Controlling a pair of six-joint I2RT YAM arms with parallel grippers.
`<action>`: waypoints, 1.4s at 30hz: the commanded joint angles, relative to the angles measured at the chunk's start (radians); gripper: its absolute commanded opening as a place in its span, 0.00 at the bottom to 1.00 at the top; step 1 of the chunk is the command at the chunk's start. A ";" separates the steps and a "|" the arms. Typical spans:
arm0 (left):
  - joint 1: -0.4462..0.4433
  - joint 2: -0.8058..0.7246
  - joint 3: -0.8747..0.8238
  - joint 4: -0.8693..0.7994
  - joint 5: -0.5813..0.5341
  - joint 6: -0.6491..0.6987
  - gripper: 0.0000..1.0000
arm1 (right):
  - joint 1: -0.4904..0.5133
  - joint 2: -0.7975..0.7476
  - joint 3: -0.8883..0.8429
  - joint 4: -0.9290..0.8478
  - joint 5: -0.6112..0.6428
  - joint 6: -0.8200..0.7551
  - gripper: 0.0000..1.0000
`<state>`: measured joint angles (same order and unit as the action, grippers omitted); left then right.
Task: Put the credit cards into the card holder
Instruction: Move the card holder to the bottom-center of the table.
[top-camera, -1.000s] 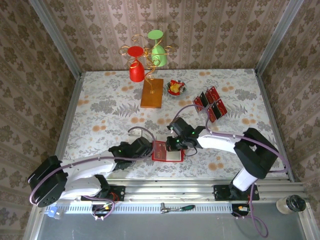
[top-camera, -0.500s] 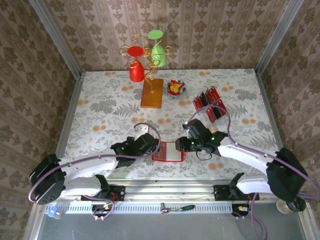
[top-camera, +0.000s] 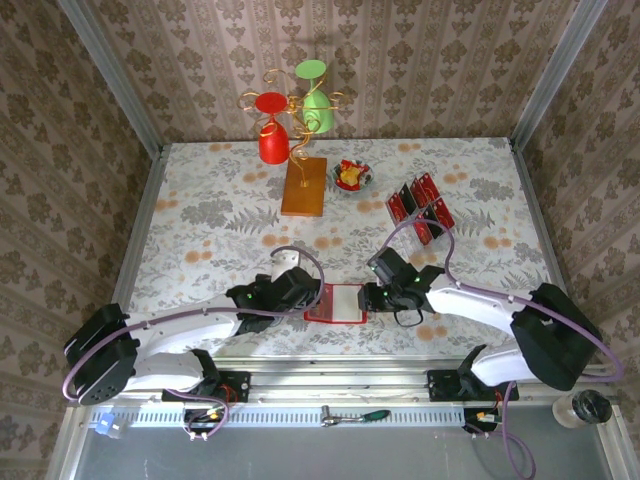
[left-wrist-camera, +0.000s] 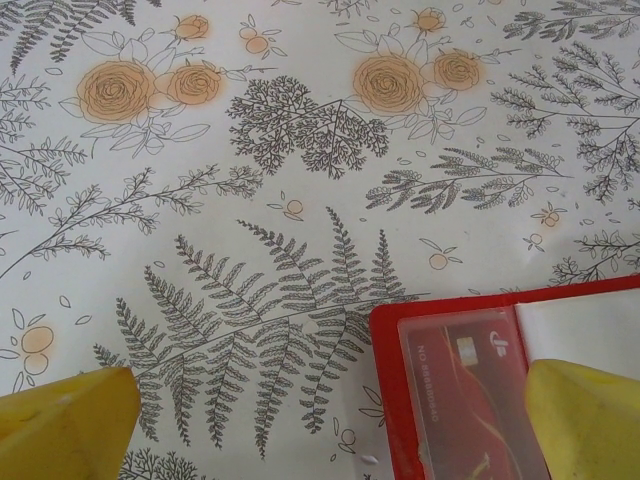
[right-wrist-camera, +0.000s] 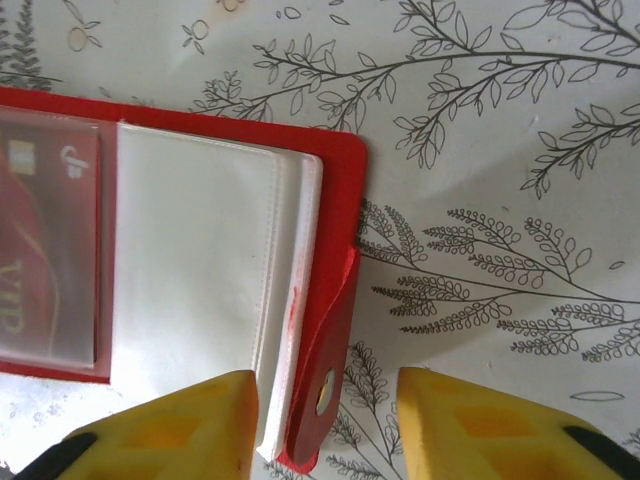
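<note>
The card holder (top-camera: 340, 303) lies open near the table's front edge, red with a pale inside (right-wrist-camera: 190, 260). A red credit card (left-wrist-camera: 470, 400) sits in its left clear pocket. More credit cards (top-camera: 420, 208) stand grouped at the back right. My left gripper (top-camera: 312, 295) is at the holder's left edge, wide open (left-wrist-camera: 325, 385); one fingertip (left-wrist-camera: 585, 420) hangs over the pale page. My right gripper (top-camera: 368, 297) is open, and its jaws (right-wrist-camera: 325, 385) straddle the holder's right edge and its snap tab (right-wrist-camera: 325, 390). A gap shows beside the tab.
At the back stand a wire cup tree with a red cup (top-camera: 273, 140) and a green cup (top-camera: 318, 110), on an orange wooden slab (top-camera: 304, 186). A bowl of sweets (top-camera: 352, 175) sits beside it. A metal rail (top-camera: 340, 385) runs along the near edge.
My right gripper slid from over the holder's middle to its right edge, and its jaws came apart. The holder now lies flat and open. The left gripper barely shifted.
</note>
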<state>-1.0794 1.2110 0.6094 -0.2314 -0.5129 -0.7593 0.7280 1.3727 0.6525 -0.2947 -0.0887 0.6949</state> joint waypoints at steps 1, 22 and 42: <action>-0.007 -0.002 -0.005 0.014 -0.004 0.006 1.00 | 0.001 0.026 0.013 0.040 0.015 0.023 0.33; -0.007 0.001 -0.016 0.023 -0.004 0.002 1.00 | 0.000 0.052 -0.062 0.175 0.171 0.280 0.00; -0.007 0.011 0.005 0.048 0.018 0.022 1.00 | -0.049 -0.068 0.014 0.041 0.109 0.137 0.31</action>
<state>-1.0794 1.2114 0.6029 -0.2039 -0.5079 -0.7589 0.6838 1.3716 0.6315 -0.1764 0.0181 0.8722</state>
